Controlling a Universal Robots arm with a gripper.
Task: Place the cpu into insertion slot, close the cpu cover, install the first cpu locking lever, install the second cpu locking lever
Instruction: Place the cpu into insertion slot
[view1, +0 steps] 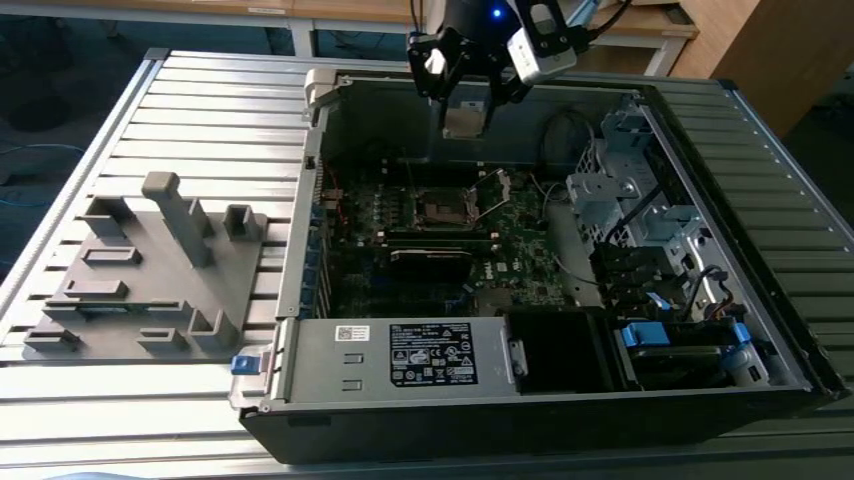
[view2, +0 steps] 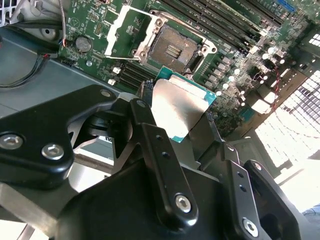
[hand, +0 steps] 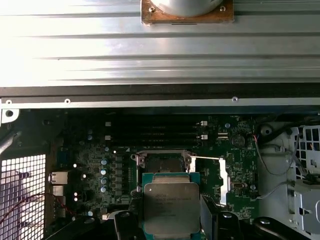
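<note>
My gripper (view1: 466, 118) is shut on the cpu (view1: 465, 127), a flat silver-topped chip on a green base, and hangs high over the open computer case. In both wrist views the cpu (view2: 181, 109) (hand: 171, 207) sits between the black fingers (view2: 144, 116), held by its edges. The insertion slot (view1: 439, 208) (view2: 175, 47) (hand: 162, 163) lies bare on the green board below, well apart from the chip. The cpu cover (view1: 495, 190) (view2: 126, 31) (hand: 224, 181) stands swung open beside the socket.
A labelled grey power supply box (view1: 400, 355) fills the case's near end. Drive cages and cables (view1: 627, 195) line the exterior view's right. Long black memory slots (view1: 430, 236) run beside the socket. A grey fixture plate (view1: 147, 270) rests on the ribbed table (view1: 200, 90).
</note>
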